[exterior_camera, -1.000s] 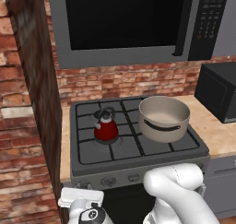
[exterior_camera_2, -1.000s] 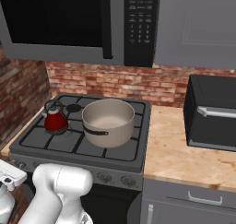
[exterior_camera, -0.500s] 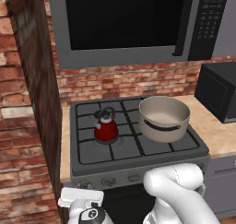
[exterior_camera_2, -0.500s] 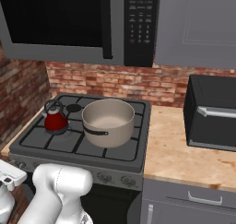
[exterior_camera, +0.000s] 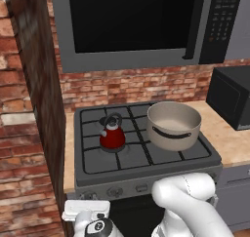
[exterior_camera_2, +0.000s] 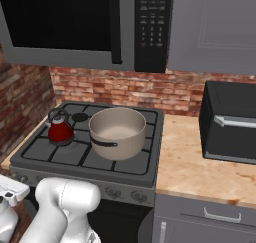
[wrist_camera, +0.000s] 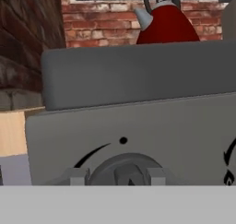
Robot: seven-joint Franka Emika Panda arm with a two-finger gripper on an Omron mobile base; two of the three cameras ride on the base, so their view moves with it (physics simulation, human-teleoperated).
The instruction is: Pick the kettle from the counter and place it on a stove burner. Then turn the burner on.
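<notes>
Red kettle (exterior_camera: 113,135) upright on stove burner (exterior_camera: 115,148), beige pot (exterior_camera: 174,125) at its 3 o'clock, claw (wrist_camera: 117,176) fingers (wrist_camera: 75,176) straddling stove knob (wrist_camera: 125,168), grip on it not discernible.

Glossy red kettle (exterior_camera: 113,137), matt grey stove (exterior_camera: 146,170)

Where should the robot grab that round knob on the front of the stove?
Probably the raised bar across the middle of the knob, coming straight at the stove front. The jaws sit either side of it, so it could be pinched and twisted.
</notes>
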